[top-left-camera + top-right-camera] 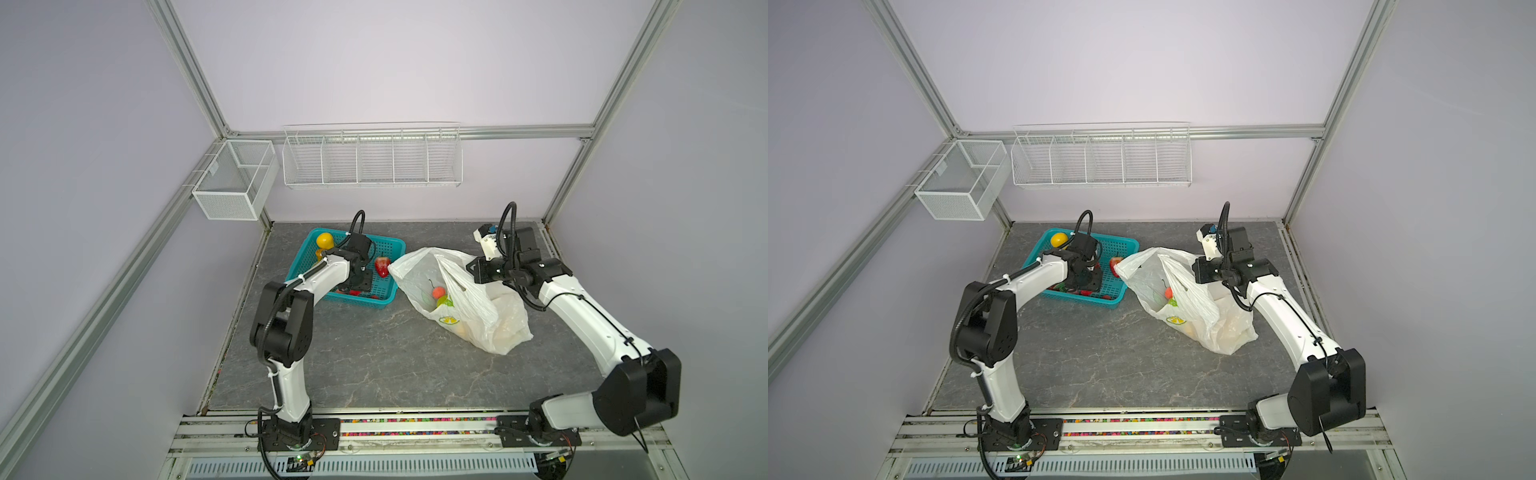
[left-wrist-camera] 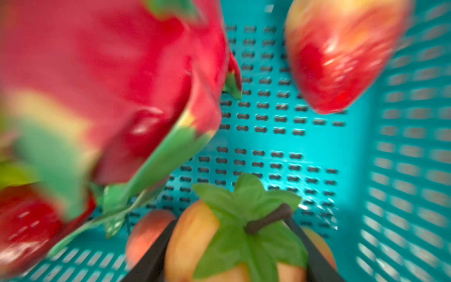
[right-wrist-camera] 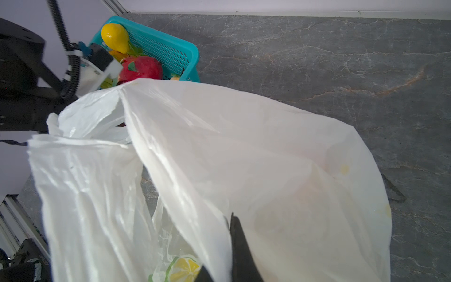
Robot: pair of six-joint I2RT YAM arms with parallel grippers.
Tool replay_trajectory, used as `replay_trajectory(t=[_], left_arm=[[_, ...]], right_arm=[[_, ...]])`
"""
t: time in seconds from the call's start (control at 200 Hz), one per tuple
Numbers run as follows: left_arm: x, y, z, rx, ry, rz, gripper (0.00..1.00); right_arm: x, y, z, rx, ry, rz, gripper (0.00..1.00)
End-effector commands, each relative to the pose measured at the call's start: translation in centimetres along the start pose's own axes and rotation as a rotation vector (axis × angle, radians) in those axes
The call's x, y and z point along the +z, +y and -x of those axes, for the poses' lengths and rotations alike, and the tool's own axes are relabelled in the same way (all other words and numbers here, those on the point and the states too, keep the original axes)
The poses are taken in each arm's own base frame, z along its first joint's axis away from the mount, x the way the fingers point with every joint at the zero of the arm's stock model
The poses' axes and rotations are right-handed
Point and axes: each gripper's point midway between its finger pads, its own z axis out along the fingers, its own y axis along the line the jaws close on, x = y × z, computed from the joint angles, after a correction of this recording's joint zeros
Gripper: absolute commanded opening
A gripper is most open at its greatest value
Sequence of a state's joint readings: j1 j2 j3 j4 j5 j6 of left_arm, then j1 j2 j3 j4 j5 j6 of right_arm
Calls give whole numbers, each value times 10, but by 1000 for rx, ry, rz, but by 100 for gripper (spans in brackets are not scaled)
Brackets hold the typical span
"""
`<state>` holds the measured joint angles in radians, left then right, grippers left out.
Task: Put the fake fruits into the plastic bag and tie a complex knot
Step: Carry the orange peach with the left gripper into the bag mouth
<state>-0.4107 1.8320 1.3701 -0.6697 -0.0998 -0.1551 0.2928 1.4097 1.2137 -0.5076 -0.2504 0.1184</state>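
The left pincer (image 1: 356, 286) reaches into the teal basket (image 1: 388, 249) beside the open plastic bag (image 1: 478, 307).

You see pale lilac walls (image 1: 395, 62) framed by aluminium rails (image 1: 189, 68), two white wire racks (image 1: 372, 160) hanging there, and a grey marbled stone counter (image 1: 374, 357) under even light.

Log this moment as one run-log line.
left gripper: fingers astride orange fruit in basket | right gripper: shut on plastic bag rim | knot: not yet
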Motion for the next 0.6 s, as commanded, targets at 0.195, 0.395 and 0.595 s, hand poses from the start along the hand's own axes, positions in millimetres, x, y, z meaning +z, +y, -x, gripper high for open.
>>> replay_trajectory(t=[0.195, 0.395, 0.595], left_arm=[[-99, -46, -10, -2, -281, -342, 46], [-142, -126, -40, 208, -438, -562, 46], [-142, -194, -9, 280, -485, -670, 44]], right_arm=[[7, -2, -5, -20, 17, -4, 9], [8, -2, -4, -18, 18, -4, 9], [6, 0, -4, -18, 16, 4, 9]])
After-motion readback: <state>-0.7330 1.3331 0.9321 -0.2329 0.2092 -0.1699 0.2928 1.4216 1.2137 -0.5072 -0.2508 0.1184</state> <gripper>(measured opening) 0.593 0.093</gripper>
